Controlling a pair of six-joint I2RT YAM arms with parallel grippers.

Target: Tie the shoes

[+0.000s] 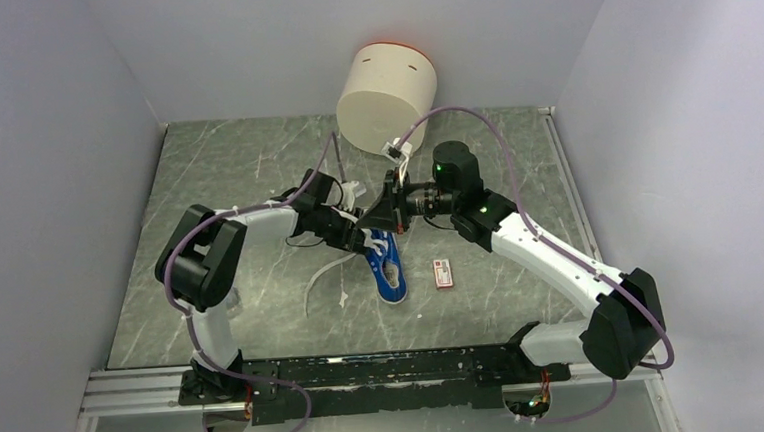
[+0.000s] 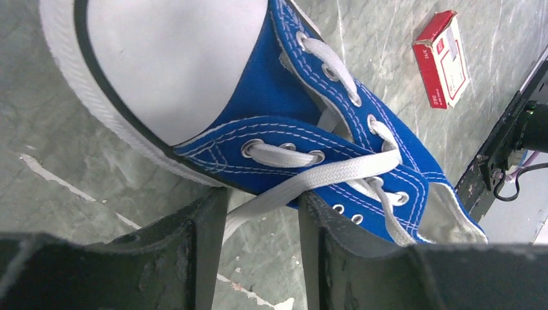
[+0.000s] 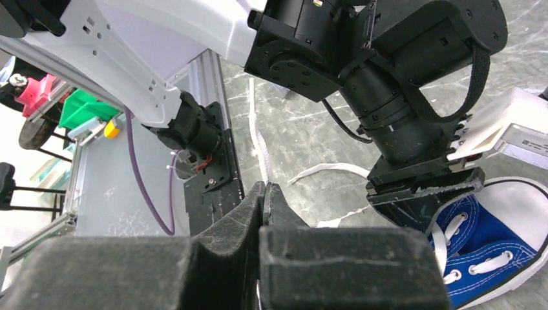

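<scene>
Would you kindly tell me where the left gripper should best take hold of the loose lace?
Probably the flat stretch of lace just beside the sneaker, from that side: it runs free of the canvas there, between the left gripper's open fingers.

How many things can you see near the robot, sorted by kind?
Shoe: 1
Red packet: 1
Cream tub: 1
Clear plastic thing: 1
Total: 4
</scene>
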